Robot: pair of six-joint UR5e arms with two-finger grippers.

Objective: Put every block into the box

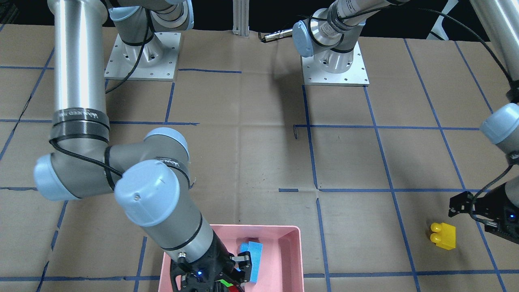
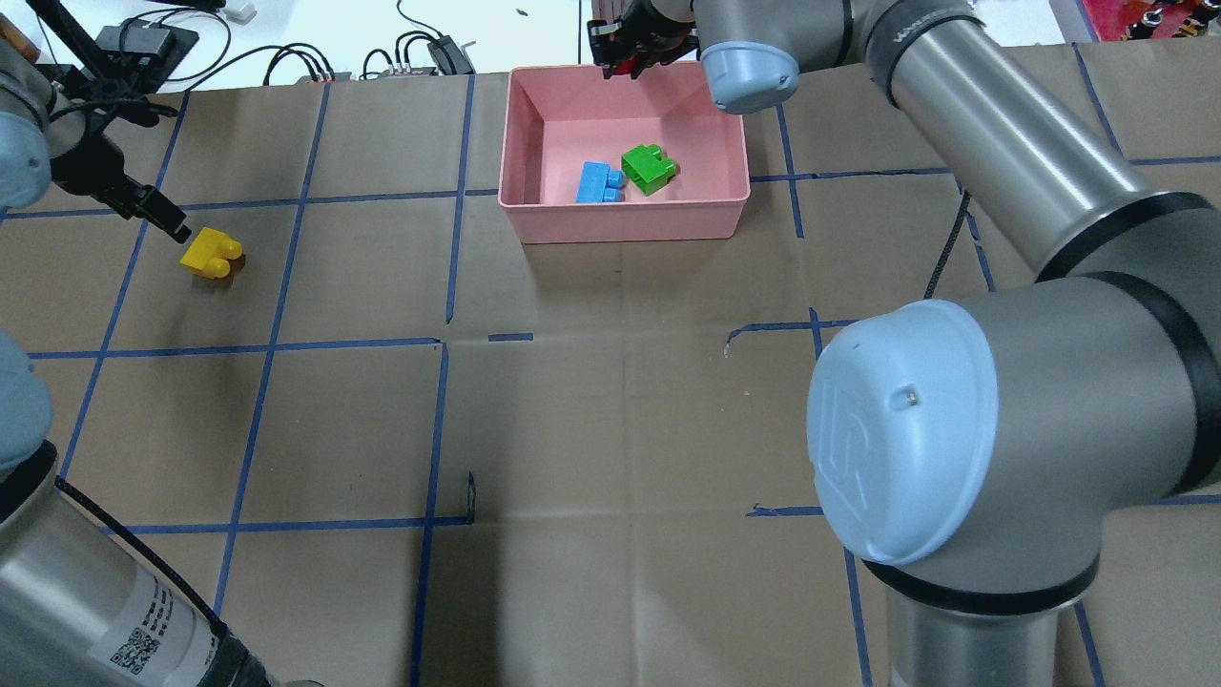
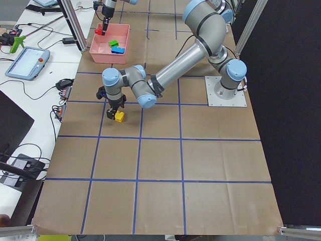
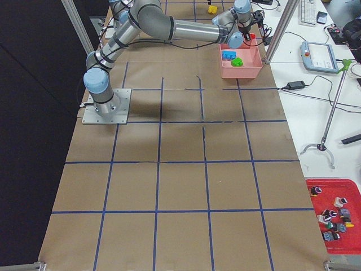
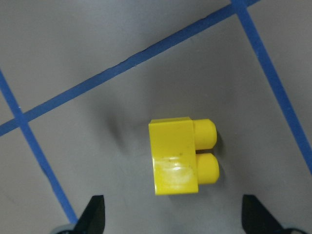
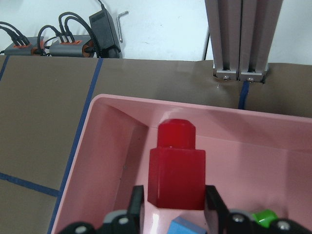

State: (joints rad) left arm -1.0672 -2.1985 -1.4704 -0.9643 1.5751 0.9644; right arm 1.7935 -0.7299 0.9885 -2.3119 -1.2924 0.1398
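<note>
Right wrist view: I see right gripper [image 6: 174, 197] clamped on red block [image 6: 176, 168] above box [image 6: 112, 146]. Left gripper [image 5: 174, 210] spread wide, yellow block [image 5: 175, 156] at its 12 o'clock, untouched.

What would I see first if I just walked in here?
The bright pink box at the far edge of the table, with a blue block and a green block inside. The right tool holds a red block over it, and a yellow block lies alone under the open left tool.
</note>
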